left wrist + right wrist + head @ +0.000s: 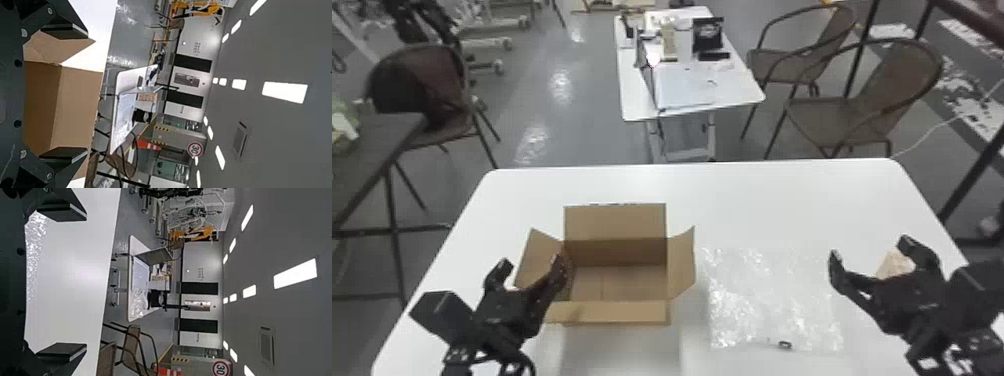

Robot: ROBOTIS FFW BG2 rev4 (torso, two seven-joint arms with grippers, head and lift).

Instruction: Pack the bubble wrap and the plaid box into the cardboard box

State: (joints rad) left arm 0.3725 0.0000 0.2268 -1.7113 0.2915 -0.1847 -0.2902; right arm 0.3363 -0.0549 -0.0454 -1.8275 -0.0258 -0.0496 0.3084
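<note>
As packing appears not yet begun, the left gripper (531, 262), spread wide and empty, hangs by the cardboard box (615, 222), open, nothing visible inside; the bubble wrap (772, 295) lies flat alongside; the right gripper (870, 250), also spread and empty, partly hides the probable plaid box (893, 265); both items await packing.

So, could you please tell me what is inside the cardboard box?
The box shows its floor and far wall, no packed item. Its near inner face is hidden; the left gripper partly covers its left side.
</note>
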